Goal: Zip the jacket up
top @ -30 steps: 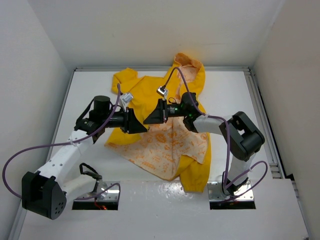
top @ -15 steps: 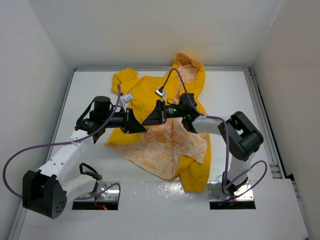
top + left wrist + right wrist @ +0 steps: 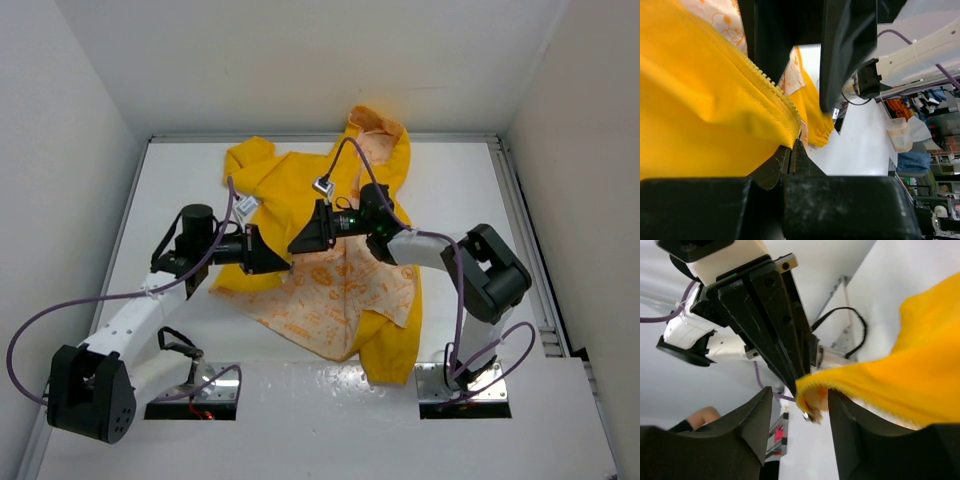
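jacket [image 3: 290,190] — lying open | left gripper [image 3: 285,263] beside right gripper [image 3: 295,244] | grip unclear

No words, brands, numbers or signs can be read in any view. The jacket [image 3: 290,190] has an orange print on its white lining [image 3: 345,285], too small to tell whether it holds lettering.

Robotics lab test cell, white table [image 3: 470,180] boxed by plain white walls [image 3: 300,60], two robot arms [image 3: 140,315] bolted at its edge, purple cables [image 3: 459,300], cluttered shelves [image 3: 945,155] beyond.

White table [image 3: 465,190] (pale walls [image 3: 300,60] around)
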`<state>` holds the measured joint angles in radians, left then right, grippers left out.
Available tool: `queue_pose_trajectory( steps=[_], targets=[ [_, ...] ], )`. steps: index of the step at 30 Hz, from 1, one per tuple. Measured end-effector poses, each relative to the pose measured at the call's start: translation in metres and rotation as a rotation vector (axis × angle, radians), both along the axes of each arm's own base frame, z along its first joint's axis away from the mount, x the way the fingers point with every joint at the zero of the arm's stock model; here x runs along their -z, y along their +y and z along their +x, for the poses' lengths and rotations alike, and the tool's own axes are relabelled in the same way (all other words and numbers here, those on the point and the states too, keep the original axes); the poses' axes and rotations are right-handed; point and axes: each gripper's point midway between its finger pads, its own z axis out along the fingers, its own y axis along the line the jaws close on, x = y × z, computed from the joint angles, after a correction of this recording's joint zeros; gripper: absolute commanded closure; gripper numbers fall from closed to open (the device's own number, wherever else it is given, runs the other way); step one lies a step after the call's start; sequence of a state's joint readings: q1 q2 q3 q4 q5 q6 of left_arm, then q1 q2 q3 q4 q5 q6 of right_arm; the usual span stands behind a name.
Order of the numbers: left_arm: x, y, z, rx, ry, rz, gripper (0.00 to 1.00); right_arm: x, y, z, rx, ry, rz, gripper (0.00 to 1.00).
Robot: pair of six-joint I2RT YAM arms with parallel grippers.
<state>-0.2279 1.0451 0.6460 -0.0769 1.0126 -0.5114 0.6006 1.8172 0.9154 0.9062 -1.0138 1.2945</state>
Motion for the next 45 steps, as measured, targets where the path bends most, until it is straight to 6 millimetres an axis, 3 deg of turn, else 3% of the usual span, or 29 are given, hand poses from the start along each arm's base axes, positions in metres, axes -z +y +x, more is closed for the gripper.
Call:
queue_pose_trajectory(
  steps=[4, 9, 11, 14, 18, 20, 23, 25, 32, 37, 40, 42, 45],
  targets=[
    [-0.002, 0.003, -0.004, 0.004, -0.016, -0.027, 1.0, 0.007, -0.033, 0.01, 0.066, -0.022, -0.058, 0.49],
    [-0.004, 0.006, -0.002, -0.005, -0.085, -0.006, 1.0, 0.022, -0.099, 0.028, 0.199, -0.108, -0.247, 0.56],
    [-0.002, 0.008, 0.0, -0.019, -0.113, 0.016, 1.0, 0.036, -0.126, 0.023, 0.225, -0.15, -0.368, 0.6],
    [-0.001, 0.013, 0.002, -0.048, -0.159, 0.053, 1.0, 0.067, -0.166, 0.0, 0.223, -0.14, -0.553, 0.62],
    [-0.006, 0.018, 0.006, -0.086, -0.227, 0.089, 1.0, 0.116, -0.223, -0.057, 0.238, 0.023, -0.746, 0.59],
    [-0.008, 0.018, 0.007, -0.095, -0.248, 0.099, 1.0, 0.136, -0.242, -0.083, 0.255, 0.109, -0.822, 0.58],
    [-0.009, 0.018, 0.009, -0.104, -0.265, 0.109, 1.0, 0.157, -0.257, -0.112, 0.256, 0.182, -0.912, 0.57],
    [-0.007, 0.019, 0.01, -0.117, -0.269, 0.121, 1.0, 0.164, -0.264, -0.118, 0.271, 0.208, -0.954, 0.57],
    [-0.009, 0.022, 0.012, -0.14, -0.282, 0.132, 1.0, 0.173, -0.285, -0.098, 0.409, 0.229, -1.029, 0.56],
    [-0.009, 0.023, 0.013, -0.15, -0.287, 0.137, 1.0, 0.178, -0.286, -0.086, 0.445, 0.231, -1.033, 0.57],
    [-0.009, 0.024, 0.014, -0.153, -0.286, 0.139, 1.0, 0.185, -0.283, -0.081, 0.442, 0.258, -1.023, 0.63],
    [-0.008, 0.024, 0.014, -0.156, -0.285, 0.141, 1.0, 0.188, -0.281, -0.078, 0.44, 0.266, -1.01, 0.72],
    [-0.007, 0.024, 0.016, -0.16, -0.281, 0.144, 1.0, 0.193, -0.278, -0.073, 0.439, 0.273, -0.999, 0.96]
  ],
)
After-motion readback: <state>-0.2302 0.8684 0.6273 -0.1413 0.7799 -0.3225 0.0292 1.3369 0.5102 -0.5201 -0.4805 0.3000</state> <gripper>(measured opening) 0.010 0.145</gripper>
